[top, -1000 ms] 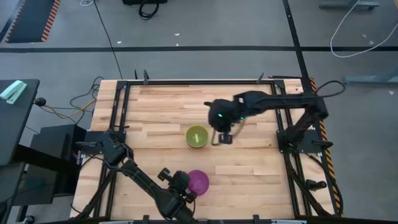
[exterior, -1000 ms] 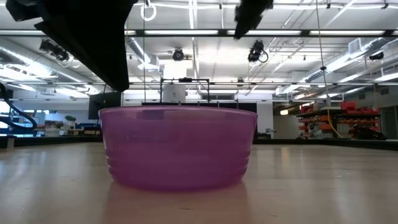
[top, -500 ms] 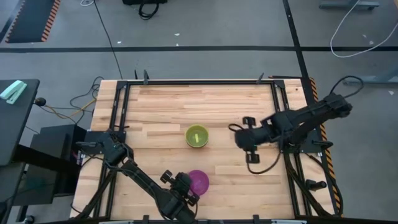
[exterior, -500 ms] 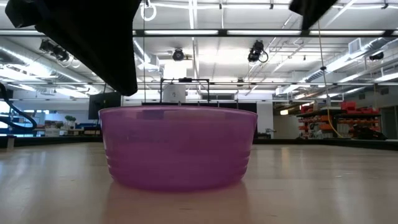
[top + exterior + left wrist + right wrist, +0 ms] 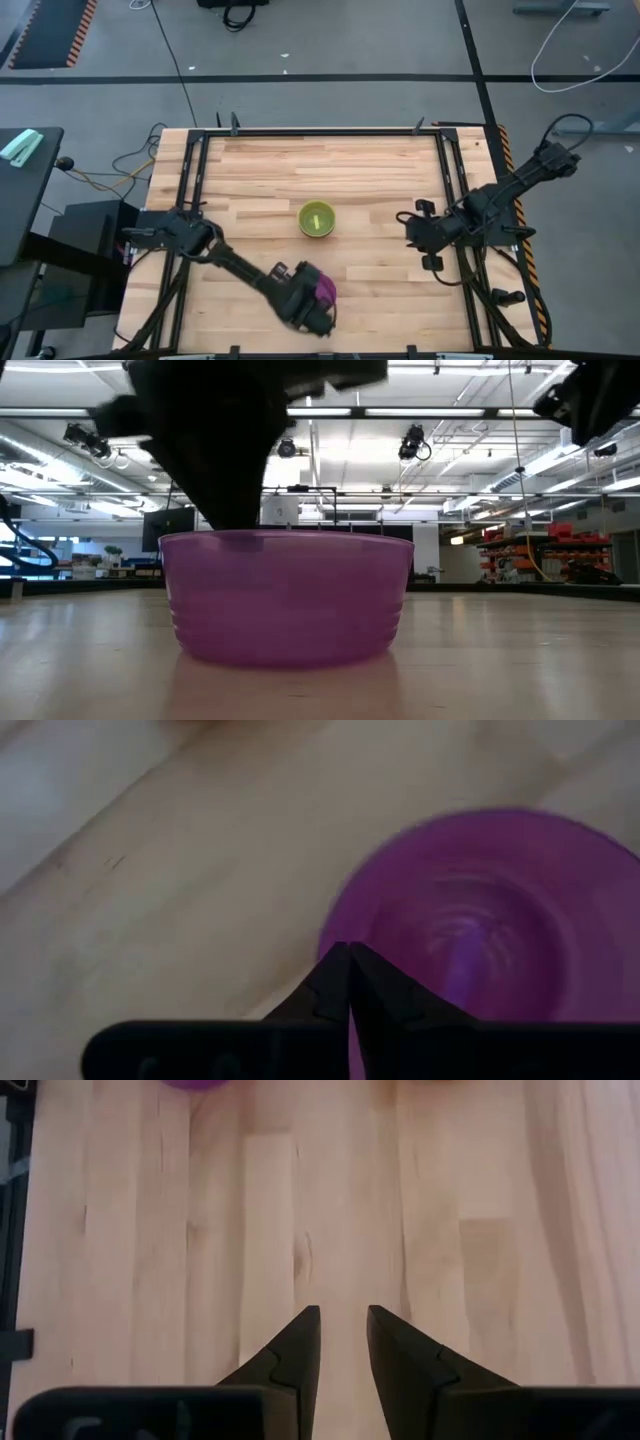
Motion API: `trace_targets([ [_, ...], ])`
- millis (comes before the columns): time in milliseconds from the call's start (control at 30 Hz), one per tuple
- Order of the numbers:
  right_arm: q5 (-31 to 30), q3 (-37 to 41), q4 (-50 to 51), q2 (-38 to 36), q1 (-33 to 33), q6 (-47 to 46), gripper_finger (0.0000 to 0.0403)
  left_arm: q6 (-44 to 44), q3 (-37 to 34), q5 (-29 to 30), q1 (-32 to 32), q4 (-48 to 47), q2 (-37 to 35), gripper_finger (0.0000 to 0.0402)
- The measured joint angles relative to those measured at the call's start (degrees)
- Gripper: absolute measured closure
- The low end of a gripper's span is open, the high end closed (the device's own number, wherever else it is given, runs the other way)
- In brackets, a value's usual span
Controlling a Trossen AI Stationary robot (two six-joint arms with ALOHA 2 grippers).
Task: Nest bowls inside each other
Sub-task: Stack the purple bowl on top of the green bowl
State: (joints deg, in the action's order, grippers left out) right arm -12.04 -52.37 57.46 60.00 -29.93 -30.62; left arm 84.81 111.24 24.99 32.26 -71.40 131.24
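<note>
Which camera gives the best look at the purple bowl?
The low view: the purple bowl fills it side-on. The left wrist view shows its inside, the high view a part beside the left pincer, the right wrist view an edge.

A: What is around the work place?

B: A wooden counter (image 5: 300,170) of light planks, inside a black metal frame (image 5: 310,131). It stands on a grey floor (image 5: 330,40).

A: And on the floor?

B: A black line (image 5: 300,77) crosses it beyond the counter. A white cable (image 5: 560,60) curls at the far right, and a striped mat (image 5: 45,35) lies at the far left.

A: What does the low view show behind?

B: A large hall with ceiling lights (image 5: 330,412) and shelves (image 5: 540,555) at the right.
</note>
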Motion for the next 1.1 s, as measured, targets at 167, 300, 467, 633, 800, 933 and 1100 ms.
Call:
trace_targets([
  [167, 0.1, 1.9, 0.0, -0.1, -1.3, -1.4, 0.0309, -3.8, 0.0, -6.2, -4.2, 0.0, -0.4, 0.0376],
  [300, 0.1, 2.0, -0.2, 0.2, -1.5, -1.4, 0.0309, -5.5, 0.0, -7.1, -5.8, 0.2, -2.1, 0.0367],
  [467, 0.1, 2.0, -0.5, 0.2, -1.5, -1.7, 0.0309, -5.5, 0.1, -7.4, -5.8, -0.3, -3.7, 0.0362],
  [633, 0.1, 2.0, -0.5, 0.2, -1.5, -2.4, 0.0309, -4.5, 0.1, -15.9, -7.4, -3.6, -3.6, 0.0368],
  [800, 0.1, 2.0, -0.5, 0.2, -1.5, -2.4, 0.0309, -5.9, 0.2, -16.2, -9.3, -2.8, -3.6, 0.0362],
  [933, 0.1, 2.0, -0.5, 0.2, -1.5, -2.3, 0.0309, -6.1, 0.2, -17.9, -10.5, -2.6, -3.6, 0.0352],
  [1100, 0.1, 2.0, -0.4, 0.2, -1.5, -2.3, 0.0309, -7.1, 0.2, -20.1, -11.5, -2.4, -3.6, 0.0339],
])
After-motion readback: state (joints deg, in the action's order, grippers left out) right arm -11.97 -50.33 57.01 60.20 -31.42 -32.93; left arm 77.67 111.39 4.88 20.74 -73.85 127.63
